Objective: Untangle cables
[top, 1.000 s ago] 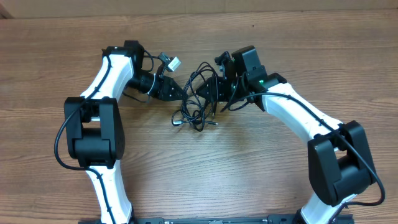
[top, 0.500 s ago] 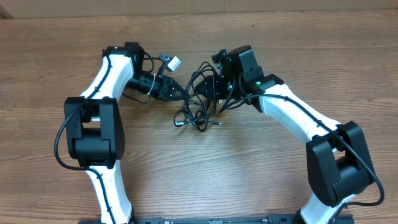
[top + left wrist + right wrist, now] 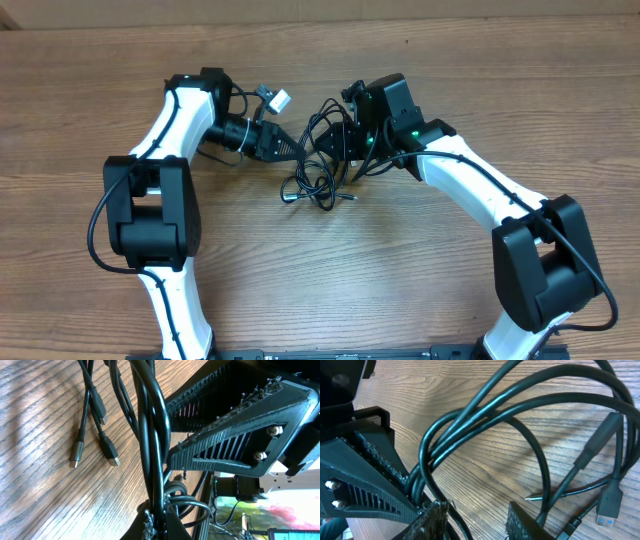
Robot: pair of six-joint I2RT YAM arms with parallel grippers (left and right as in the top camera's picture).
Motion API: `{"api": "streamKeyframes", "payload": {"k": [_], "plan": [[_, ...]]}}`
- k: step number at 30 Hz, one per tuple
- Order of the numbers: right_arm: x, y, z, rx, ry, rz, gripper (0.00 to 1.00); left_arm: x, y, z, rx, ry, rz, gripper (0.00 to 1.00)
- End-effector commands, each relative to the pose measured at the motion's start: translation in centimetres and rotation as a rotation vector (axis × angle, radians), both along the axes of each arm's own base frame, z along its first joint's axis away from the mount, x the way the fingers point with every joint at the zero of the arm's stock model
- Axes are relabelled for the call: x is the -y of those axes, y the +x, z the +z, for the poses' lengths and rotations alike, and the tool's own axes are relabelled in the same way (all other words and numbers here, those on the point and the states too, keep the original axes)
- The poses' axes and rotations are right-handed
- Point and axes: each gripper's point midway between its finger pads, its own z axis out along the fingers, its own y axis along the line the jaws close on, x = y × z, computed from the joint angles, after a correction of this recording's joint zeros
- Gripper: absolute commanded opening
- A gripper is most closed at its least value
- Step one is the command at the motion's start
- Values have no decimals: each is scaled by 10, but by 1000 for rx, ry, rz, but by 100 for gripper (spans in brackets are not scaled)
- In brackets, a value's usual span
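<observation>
The cables (image 3: 318, 172) hang in one knotted clump a little toward 12 o'clock from the middle of the desk (image 3: 400, 270), with loose loops trailing to 6 o'clock. The left tool (image 3: 297, 150), at the clump's 10 o'clock, is pressed together on several strands. The right tool (image 3: 338, 143), at 1 o'clock, is spread, and a strand runs loose between its fingers (image 3: 436, 515).

My worry is that the tools sit so close that pulling apart could cinch the knot tighter — or the right could close on strands the left already holds.

Overhead gives only a dark tangle. The left wrist view shows the pinched strands and three small plugs (image 3: 107, 452) hanging above the desk — the right wrist view shows the open gap.
</observation>
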Motion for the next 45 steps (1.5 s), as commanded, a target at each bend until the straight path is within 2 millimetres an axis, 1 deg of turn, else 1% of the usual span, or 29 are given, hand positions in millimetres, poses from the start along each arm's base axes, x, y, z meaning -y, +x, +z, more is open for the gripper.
{"api": "streamKeyframes", "payload": {"k": [1,5,10,16,20,25,30,31,34,37,41,45], "plan": [[-8,-6,-2,1,-2,23,39,11,-2,9,34,-61,-25,4],[-13,-10,-3,10,-17,30,38,15,-4,8,37,-58,-37,4],[-13,-8,-7,25,-55,11,38,16,-4,8,37,-57,-40,4],[-3,1,-12,58,-118,-44,38,16,-5,8,37,-58,-42,4],[0,7,-12,78,-134,-65,37,16,-5,8,37,-58,-42,4],[11,19,-13,111,-182,-139,26,16,-5,8,37,-57,-42,4],[28,30,-16,125,-245,-247,9,16,-4,7,41,-53,-43,4],[32,32,-17,131,-260,-262,7,16,-4,7,42,-49,-44,4],[50,37,-21,119,-313,-355,4,15,-3,6,47,-46,-42,4],[65,39,-25,111,-355,-393,4,12,-1,6,54,-46,-34,4],[86,41,-30,86,-399,-434,4,5,3,6,54,-46,-15,4],[109,43,-35,54,-429,-475,4,-7,8,6,53,-46,16,4]]}}
